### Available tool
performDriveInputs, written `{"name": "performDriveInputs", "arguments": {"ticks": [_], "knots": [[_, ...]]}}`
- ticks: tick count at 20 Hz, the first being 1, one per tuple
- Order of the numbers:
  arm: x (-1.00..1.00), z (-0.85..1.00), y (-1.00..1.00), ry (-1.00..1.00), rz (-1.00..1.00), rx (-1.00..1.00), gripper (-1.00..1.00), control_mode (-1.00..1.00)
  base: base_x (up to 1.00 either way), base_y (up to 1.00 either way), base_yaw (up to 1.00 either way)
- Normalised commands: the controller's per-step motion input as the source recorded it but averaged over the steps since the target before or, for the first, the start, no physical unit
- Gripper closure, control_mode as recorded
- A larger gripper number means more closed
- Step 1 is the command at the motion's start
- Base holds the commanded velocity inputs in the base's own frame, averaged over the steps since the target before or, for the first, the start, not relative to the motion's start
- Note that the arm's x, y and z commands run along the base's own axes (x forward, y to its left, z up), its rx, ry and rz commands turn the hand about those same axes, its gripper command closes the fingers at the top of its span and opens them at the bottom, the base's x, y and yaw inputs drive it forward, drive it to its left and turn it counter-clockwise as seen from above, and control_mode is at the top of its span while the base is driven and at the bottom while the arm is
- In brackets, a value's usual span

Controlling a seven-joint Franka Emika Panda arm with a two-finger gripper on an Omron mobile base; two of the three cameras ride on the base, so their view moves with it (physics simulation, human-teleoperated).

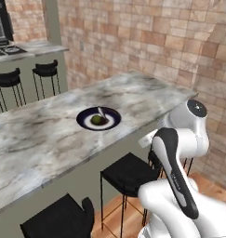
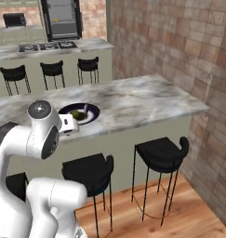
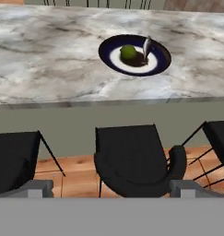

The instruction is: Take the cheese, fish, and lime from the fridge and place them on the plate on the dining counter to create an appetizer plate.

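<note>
The plate (image 1: 83, 119) (image 2: 94, 113) (image 3: 107, 51), with a dark blue rim and a white ring, lies on the marble dining counter (image 1: 40, 139) (image 2: 142, 100) (image 3: 44, 60). On it sit a green lime (image 1: 97, 120) (image 2: 77, 114) (image 3: 128, 52) and a slim silver fish (image 1: 102, 112) (image 2: 85, 109) (image 3: 146, 48), side by side. My gripper (image 3: 111, 189) is open and holds nothing. It hangs in front of the counter's near edge, above the stools and back from the plate. The cheese is in the fridge at the back.
Black stools (image 1: 128, 174) (image 2: 161, 153) (image 3: 132, 159) stand under the counter's near edge, right below my hand. A brick wall (image 2: 179, 42) closes the right side. Behind are more stools (image 2: 53, 69), a second counter with a cooktop (image 2: 44, 46) and the black fridge.
</note>
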Motion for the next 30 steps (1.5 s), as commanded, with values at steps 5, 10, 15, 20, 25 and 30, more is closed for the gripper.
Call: {"name": "performDriveInputs", "arguments": {"ticks": [5,10,15,20,25,30], "knots": [[0.00,0.00,0.00,0.00,0.00,0.00,-1.00,1.00,-1.00,0.05,0.13],[0.00,0.00,0.00,0.00,0.00,0.00,-1.00,1.00,-0.71,0.68,0.27],[0.00,0.00,0.00,0.00,0.00,0.00,-1.00,1.00,-0.25,1.00,0.32],[0.00,0.00,0.00,0.00,0.00,0.00,-1.00,1.00,-0.08,1.00,0.29],[0.00,0.00,0.00,0.00,0.00,0.00,-1.00,1.00,0.00,1.00,0.24],[0.00,0.00,0.00,0.00,0.00,0.00,-1.00,1.00,0.00,1.00,0.23]]}}
